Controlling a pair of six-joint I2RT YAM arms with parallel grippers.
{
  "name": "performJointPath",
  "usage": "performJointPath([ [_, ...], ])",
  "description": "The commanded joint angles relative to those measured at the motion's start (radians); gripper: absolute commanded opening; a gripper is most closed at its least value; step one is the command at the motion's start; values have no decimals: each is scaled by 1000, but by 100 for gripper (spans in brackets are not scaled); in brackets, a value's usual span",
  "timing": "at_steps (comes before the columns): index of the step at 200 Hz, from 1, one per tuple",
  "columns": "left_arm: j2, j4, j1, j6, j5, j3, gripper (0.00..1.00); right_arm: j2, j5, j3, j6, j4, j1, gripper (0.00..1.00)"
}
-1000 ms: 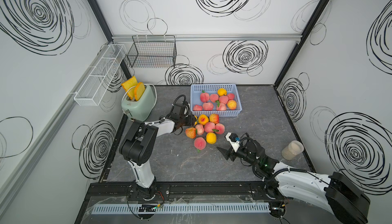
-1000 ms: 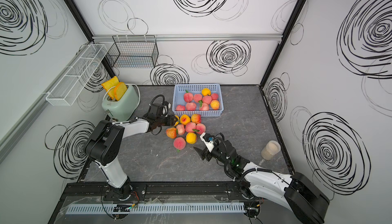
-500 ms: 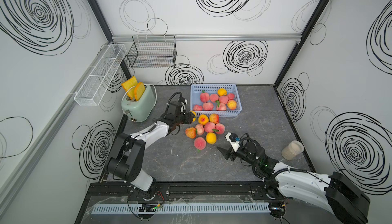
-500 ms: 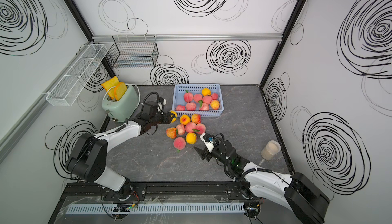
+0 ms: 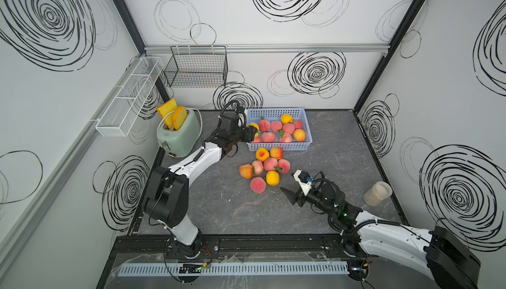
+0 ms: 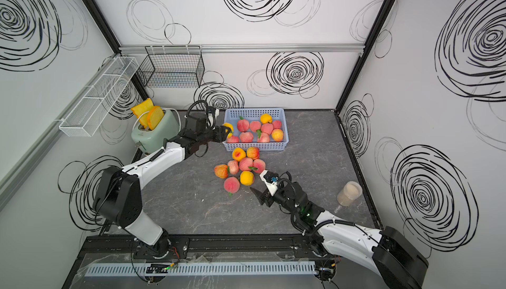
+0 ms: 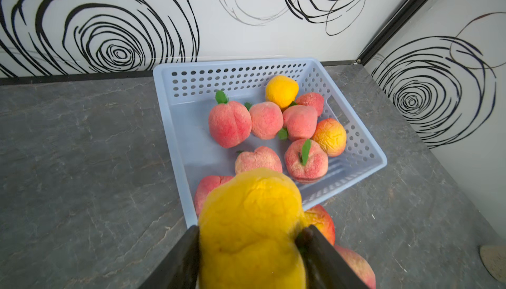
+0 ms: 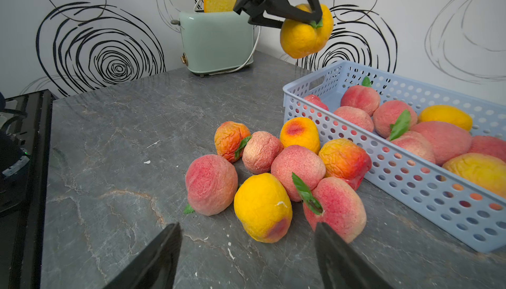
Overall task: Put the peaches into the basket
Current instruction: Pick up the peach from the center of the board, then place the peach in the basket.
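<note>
The basket (image 5: 275, 113) sits far on the table (image 5: 219, 205), with loose peaches (image 5: 270, 163) just before it. A toaster (image 5: 180, 137) stands far left, a jar (image 5: 377, 193) at the right edge.

I get bright, even light in all views. It is soft and seems to come from above: the loose peaches (image 8: 210, 183) throw only short, faint shadows on the grey table (image 8: 109, 137). The white walls (image 5: 273, 27) show no hard glare. Both top views are sharp, but the wide lens makes the corner posts (image 5: 120, 11) lean outward. In the left wrist view the yellow peach (image 7: 252, 219) is very near the lens and looks soft. In the right wrist view the dark fingers (image 8: 153, 260) are blurred.
</note>
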State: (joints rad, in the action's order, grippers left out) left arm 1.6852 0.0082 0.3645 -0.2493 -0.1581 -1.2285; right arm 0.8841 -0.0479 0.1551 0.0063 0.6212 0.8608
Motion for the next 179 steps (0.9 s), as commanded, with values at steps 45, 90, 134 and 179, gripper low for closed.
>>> performJointPath([
  [45,267,59,15,96,94,-217,62,-25,25,-19,-12,46,9,79],
  [90,394,46,29,149,148,-336,62,-11,17,-19,-10,58,9,79],
  [134,475,16,39,188,189,-417,62,-1,16,-17,-10,62,9,79],
  [179,540,-8,65,220,236,-478,63,7,21,-15,-11,63,10,79],
])
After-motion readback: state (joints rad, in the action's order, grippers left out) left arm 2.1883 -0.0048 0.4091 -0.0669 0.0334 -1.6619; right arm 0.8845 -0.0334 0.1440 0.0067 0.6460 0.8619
